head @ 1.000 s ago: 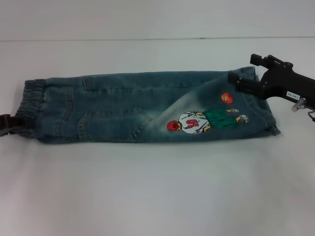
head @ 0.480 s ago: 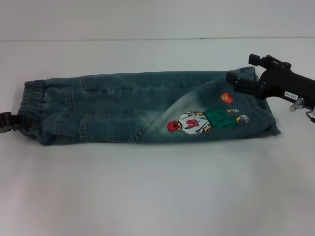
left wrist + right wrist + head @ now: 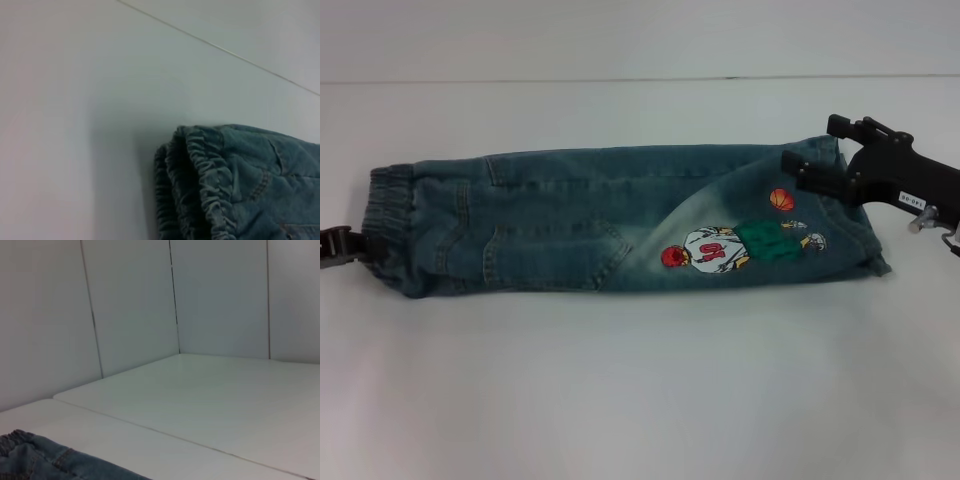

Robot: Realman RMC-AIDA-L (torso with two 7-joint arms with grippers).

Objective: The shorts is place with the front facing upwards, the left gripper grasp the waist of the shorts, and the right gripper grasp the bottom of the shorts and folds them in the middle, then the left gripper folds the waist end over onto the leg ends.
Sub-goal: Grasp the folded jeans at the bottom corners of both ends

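The blue denim shorts (image 3: 570,230) lie folded lengthwise on the white table (image 3: 620,400), with a basketball-player patch (image 3: 720,250) facing up. The elastic waist (image 3: 390,220) is at the left and the leg ends (image 3: 850,235) at the right. My left gripper (image 3: 342,244) shows only as a dark piece at the picture's left edge, right beside the waist. The left wrist view shows the gathered waist (image 3: 205,175) close up. My right gripper (image 3: 815,147) hovers open over the far corner of the leg ends, and denim shows between its fingers. A corner of the shorts (image 3: 30,460) appears in the right wrist view.
White table top surrounds the shorts on all sides. A white wall (image 3: 620,40) rises behind the table's far edge. Wall panels (image 3: 130,305) fill the upper part of the right wrist view.
The right gripper has stayed still over the leg ends. The left gripper has edged a little toward the waist. The shorts have barely shifted.
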